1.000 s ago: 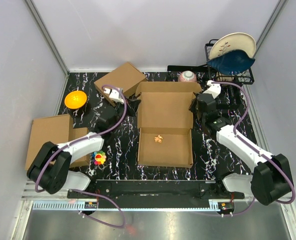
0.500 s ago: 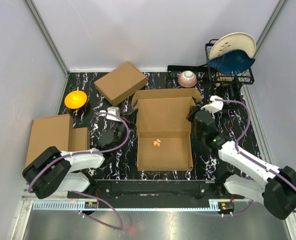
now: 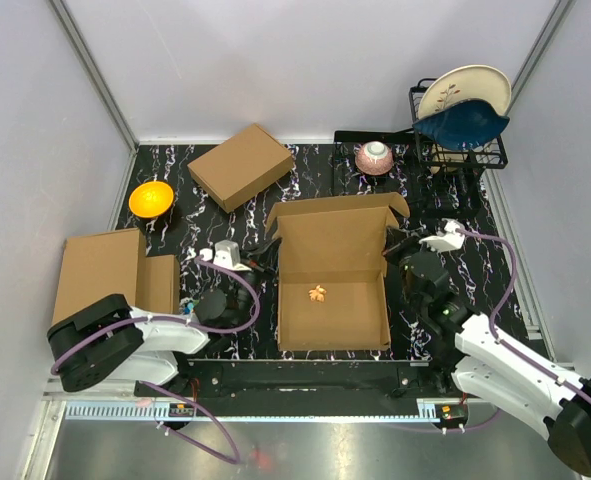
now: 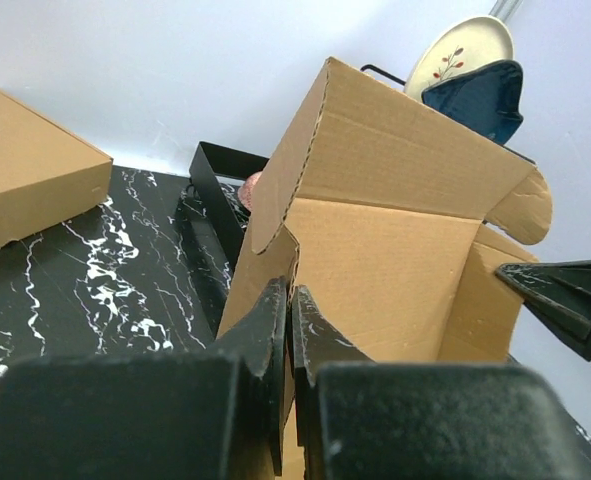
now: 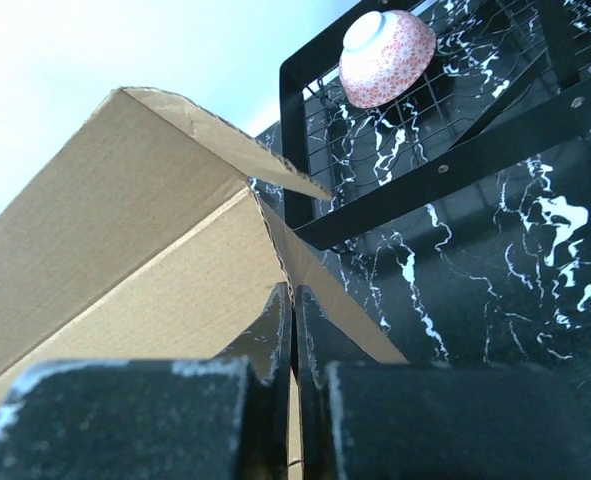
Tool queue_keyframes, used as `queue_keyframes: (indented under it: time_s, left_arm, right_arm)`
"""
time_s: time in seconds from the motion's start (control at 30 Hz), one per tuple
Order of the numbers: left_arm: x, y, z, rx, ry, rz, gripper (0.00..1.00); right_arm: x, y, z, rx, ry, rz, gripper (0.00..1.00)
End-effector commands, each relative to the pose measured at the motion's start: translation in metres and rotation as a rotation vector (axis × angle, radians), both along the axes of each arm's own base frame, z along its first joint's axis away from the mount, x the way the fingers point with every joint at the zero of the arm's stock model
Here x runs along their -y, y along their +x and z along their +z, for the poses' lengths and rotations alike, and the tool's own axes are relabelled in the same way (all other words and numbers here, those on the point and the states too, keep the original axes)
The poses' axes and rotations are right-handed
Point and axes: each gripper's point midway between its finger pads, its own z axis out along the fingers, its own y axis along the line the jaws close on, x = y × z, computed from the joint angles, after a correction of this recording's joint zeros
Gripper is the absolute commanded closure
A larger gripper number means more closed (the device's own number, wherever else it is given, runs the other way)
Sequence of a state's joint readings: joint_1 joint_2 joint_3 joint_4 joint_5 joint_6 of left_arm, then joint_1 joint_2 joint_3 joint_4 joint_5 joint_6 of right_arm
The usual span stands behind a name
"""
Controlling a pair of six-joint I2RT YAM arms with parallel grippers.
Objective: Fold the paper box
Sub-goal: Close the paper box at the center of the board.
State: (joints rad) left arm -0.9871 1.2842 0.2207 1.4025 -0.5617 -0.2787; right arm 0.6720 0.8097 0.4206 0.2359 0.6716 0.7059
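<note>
The paper box [image 3: 330,240] lies open in the middle of the table, with its back lid tilted up and its side walls raised. A small orange scrap [image 3: 317,292] lies on its floor. My left gripper [image 3: 271,262] is shut on the box's left side wall; in the left wrist view the jaws [image 4: 289,300] pinch the wall's edge of the box [image 4: 375,270]. My right gripper [image 3: 389,252] is shut on the right side wall; in the right wrist view the jaws [image 5: 293,300] clamp the cardboard [image 5: 155,260] edge.
A smaller closed brown box [image 3: 241,165] sits at the back left, with an orange bowl [image 3: 151,198] beside it. A flat cardboard slab [image 3: 105,275] lies at the left edge. A pink bowl [image 3: 374,157] and a dish rack [image 3: 459,140] with plates stand at the back right.
Both arms have drawn back toward the near edge, dragging the box with them. The lid is still tilted up.
</note>
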Motion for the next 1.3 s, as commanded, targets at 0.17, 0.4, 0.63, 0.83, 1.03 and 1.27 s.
queue_keyframes:
  time_s: [0.17, 0.4, 0.63, 0.83, 1.03, 1.27]
  left_arm:
    - [0.014, -0.035, -0.03, -0.042, -0.039, -0.094, 1.0]
    - [0.015, -0.045, -0.035, -0.039, -0.029, -0.104, 1.0]
    - [0.005, -0.055, -0.039, -0.023, 0.018, -0.107, 0.97]
    - [0.002, -0.065, -0.046, -0.017, 0.072, -0.114, 0.97]
    - [0.002, -0.072, -0.054, -0.03, 0.101, -0.106, 0.97]
    - [-0.007, -0.07, -0.063, -0.054, 0.139, -0.037, 0.98]
  right_arm:
    - [0.0, -0.054, -0.125, -0.36, -0.098, 0.092, 1.0]
    - [-0.003, -0.063, -0.132, -0.391, -0.091, 0.101, 1.0]
    - [-0.004, -0.071, -0.101, -0.335, -0.058, 0.158, 0.81]
    - [0.009, -0.084, -0.073, -0.284, -0.035, 0.162, 0.65]
    - [0.019, -0.091, -0.046, -0.246, -0.038, 0.162, 0.53]
    - [0.013, -0.099, -0.003, -0.151, -0.03, 0.26, 0.31]
